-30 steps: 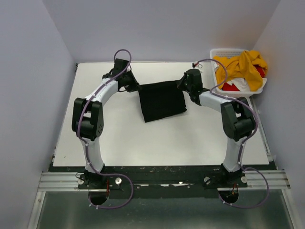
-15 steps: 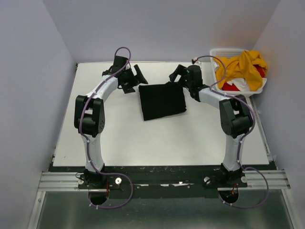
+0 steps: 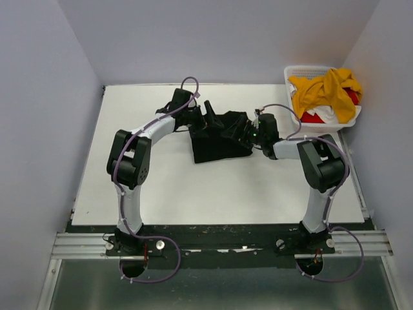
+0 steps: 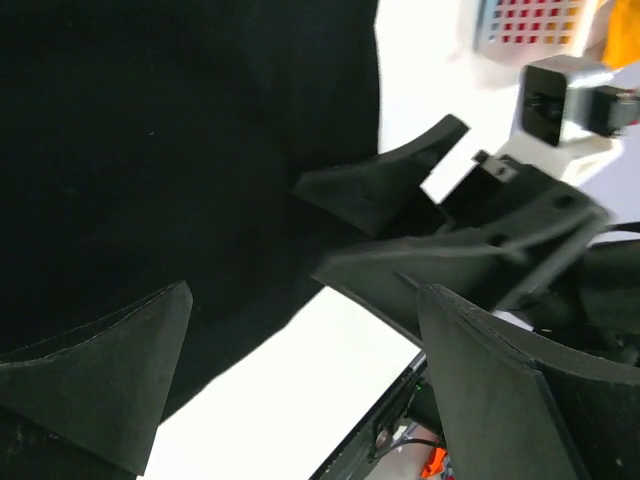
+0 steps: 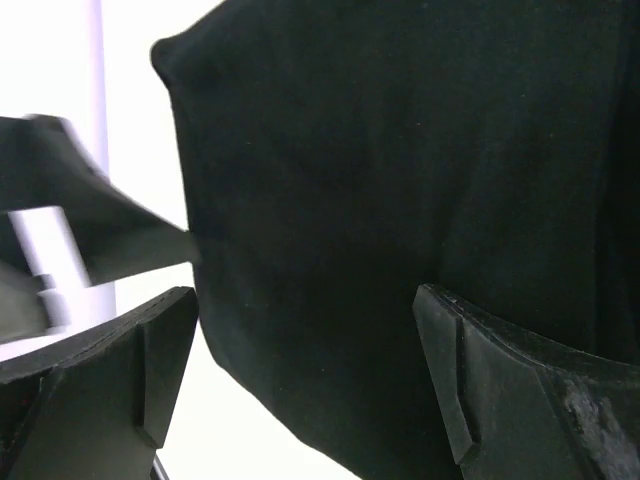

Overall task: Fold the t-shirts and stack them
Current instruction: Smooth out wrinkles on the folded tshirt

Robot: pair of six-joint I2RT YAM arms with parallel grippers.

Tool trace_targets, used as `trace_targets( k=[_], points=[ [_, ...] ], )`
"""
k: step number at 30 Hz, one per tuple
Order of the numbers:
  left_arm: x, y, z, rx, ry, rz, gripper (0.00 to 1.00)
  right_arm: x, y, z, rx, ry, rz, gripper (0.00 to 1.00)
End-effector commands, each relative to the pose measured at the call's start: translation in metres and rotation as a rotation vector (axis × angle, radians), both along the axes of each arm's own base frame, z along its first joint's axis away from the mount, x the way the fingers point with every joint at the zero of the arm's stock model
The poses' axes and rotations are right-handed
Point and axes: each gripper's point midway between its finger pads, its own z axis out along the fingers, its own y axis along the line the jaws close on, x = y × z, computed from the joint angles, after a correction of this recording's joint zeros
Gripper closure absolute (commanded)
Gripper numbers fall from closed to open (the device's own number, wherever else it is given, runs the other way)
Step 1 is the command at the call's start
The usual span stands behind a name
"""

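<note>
Black t-shirt [image 3: 216, 148] lies plain beneath spread left hand [image 3: 207, 120] and right hand [image 3: 233, 130].

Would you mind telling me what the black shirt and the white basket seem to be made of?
The black shirt looks like soft, matte cloth, perhaps cotton: it lies limp with rounded folds and no shine. The white basket looks like rigid plastic, smooth-finished: its rim keeps a straight shape, and the left wrist view shows a grid of openings in its wall.

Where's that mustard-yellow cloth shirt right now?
Top view: the mustard-yellow shirt is draped over the white slatted plastic basket at the far right corner of the table.
</note>
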Motion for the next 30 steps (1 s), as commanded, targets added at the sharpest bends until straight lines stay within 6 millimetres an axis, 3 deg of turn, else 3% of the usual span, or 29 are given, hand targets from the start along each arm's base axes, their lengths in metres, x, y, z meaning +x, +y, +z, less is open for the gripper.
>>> trace_targets(
  k=[1,5,11,15,17,20,23,27,30],
  points=[
    [-0.023,-0.003,-0.046,-0.015,0.129,-0.029,0.01,-0.023,-0.011,-0.046,-0.011,0.112,-0.029,0.00],
    [-0.063,0.007,-0.071,0.022,0.184,-0.033,0.01,-0.059,-0.024,-0.068,-0.037,0.175,-0.029,0.00],
    [-0.152,0.019,-0.112,0.099,0.268,-0.067,0.01,-0.120,-0.035,-0.065,0.002,0.208,0.006,0.00],
    [-0.206,0.036,-0.119,0.116,0.268,-0.054,0.01,-0.166,-0.050,-0.065,-0.018,0.243,-0.014,0.00],
    [-0.221,0.039,-0.114,0.129,0.240,-0.057,0.01,-0.189,-0.053,-0.064,-0.051,0.254,0.000,0.00],
    [-0.232,0.028,-0.088,0.084,0.164,-0.118,0.01,-0.202,-0.051,-0.041,-0.073,0.195,0.033,0.00],
    [-0.235,0.025,-0.063,0.099,0.072,-0.123,0.02,-0.194,-0.061,-0.007,-0.100,0.085,-0.009,0.00],
    [-0.230,0.049,-0.051,0.198,0.010,-0.002,0.02,-0.182,-0.080,0.037,-0.132,-0.064,-0.111,0.00],
    [-0.222,0.076,-0.053,0.289,-0.024,0.110,0.01,-0.182,-0.088,0.044,-0.138,-0.095,-0.147,0.00]
  ],
)
